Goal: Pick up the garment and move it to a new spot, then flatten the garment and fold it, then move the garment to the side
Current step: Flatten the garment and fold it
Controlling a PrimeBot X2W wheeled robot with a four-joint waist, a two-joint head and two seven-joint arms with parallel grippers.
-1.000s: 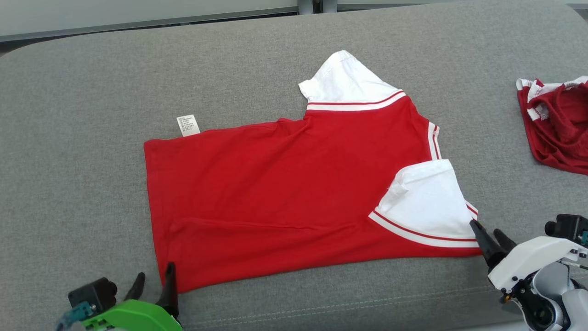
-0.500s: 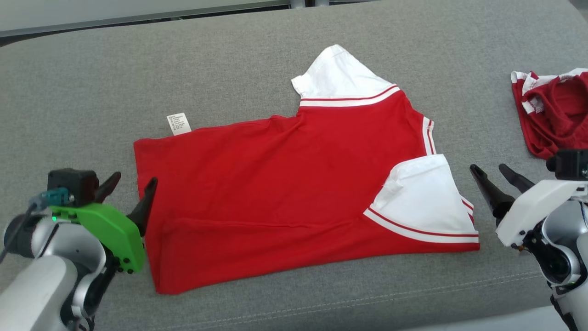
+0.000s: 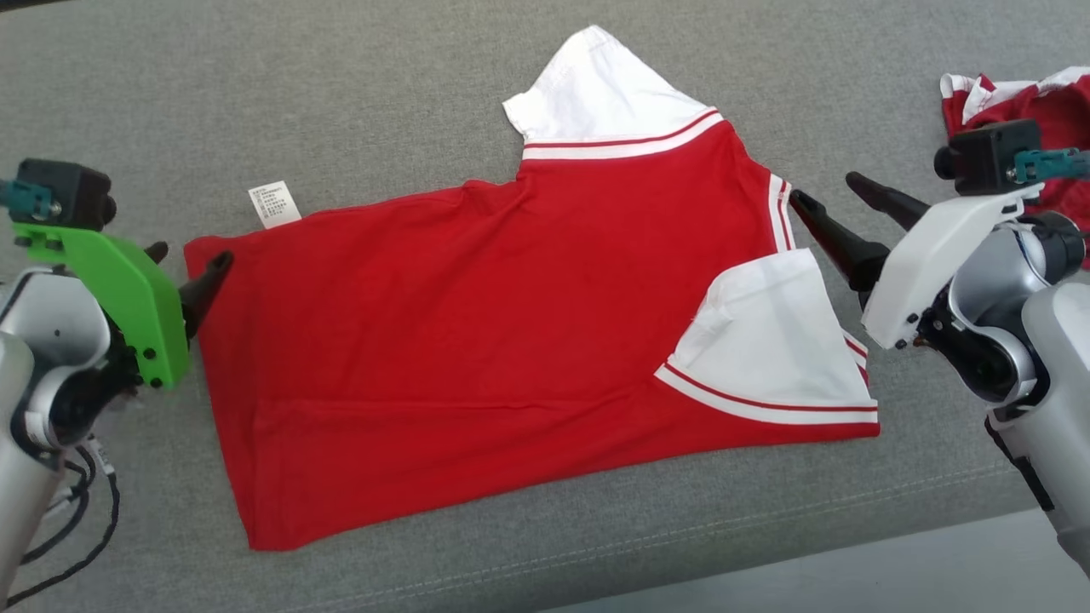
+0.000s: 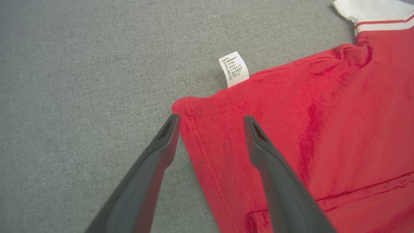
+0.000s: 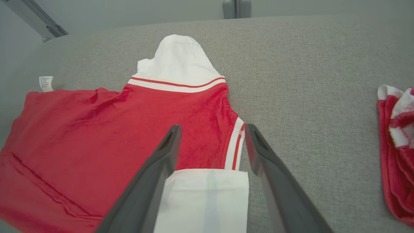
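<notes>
We see the red cotton shirt with white sleeves (image 3: 477, 340) lying flat on the grey fabric counter (image 3: 383, 85). Left claw (image 3: 192, 254) and right claw (image 3: 824, 188) gape released at its far corners. Pinching only one layer could skew our fold.

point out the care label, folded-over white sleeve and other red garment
care label (image 4: 234, 69), left wrist view, middle of tag
folded-over white sleeve (image 3: 771, 349), head view, flat centre
other red garment (image 5: 396, 168), right wrist view, red folds
</notes>
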